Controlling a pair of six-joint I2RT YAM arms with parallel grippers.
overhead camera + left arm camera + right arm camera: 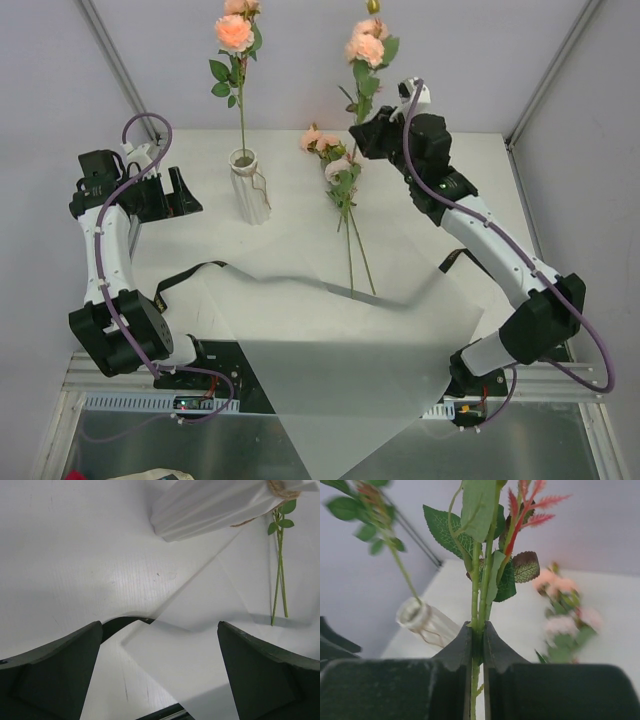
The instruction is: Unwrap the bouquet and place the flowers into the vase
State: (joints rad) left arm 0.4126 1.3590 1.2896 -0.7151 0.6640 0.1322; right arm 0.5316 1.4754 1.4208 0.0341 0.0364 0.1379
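The paper (340, 360) is spread open on the table (480, 180), one flower (236, 33) is stood in the vase (247, 190), a second stem (366, 48) is clenched upright in the right tool (365, 135), the other flowers (335, 165) are left lying beside it, and the left tool (168, 195) is released.

text: none readable | labels, brands: none | numbers, signs: none | black ribbon (183, 277): too small to read any print

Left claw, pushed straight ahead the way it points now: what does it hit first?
Probably the table or the flat paper sheet on it: they lie ahead of the open left claw, with the vase off that line. Depth is unclear.
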